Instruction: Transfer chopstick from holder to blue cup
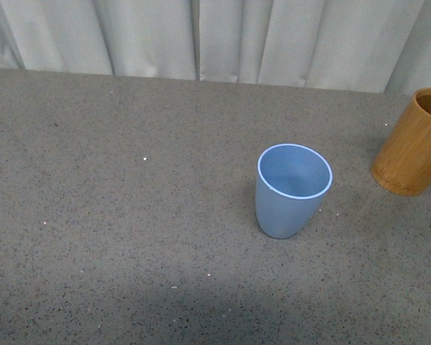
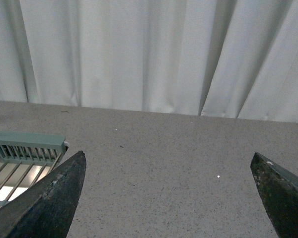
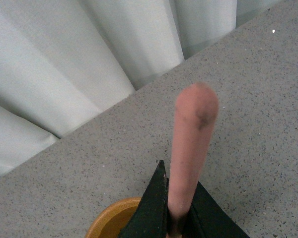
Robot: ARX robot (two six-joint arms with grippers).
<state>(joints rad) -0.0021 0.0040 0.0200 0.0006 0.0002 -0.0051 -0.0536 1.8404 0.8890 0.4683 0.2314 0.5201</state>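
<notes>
The light-blue cup stands upright and empty near the middle of the grey table. At the right edge of the front view is the orange-brown wooden holder; neither arm shows there. In the right wrist view my right gripper is shut on the salmon-pink chopstick, whose blunt end points toward the camera. The holder's rim lies just beside and beneath the black fingers. My left gripper is open, with only bare table between its dark fingertips.
White curtains close off the far edge of the table. A pale green slatted rack sits beside my left gripper in the left wrist view. Grey speckled tabletop spreads left of the blue cup.
</notes>
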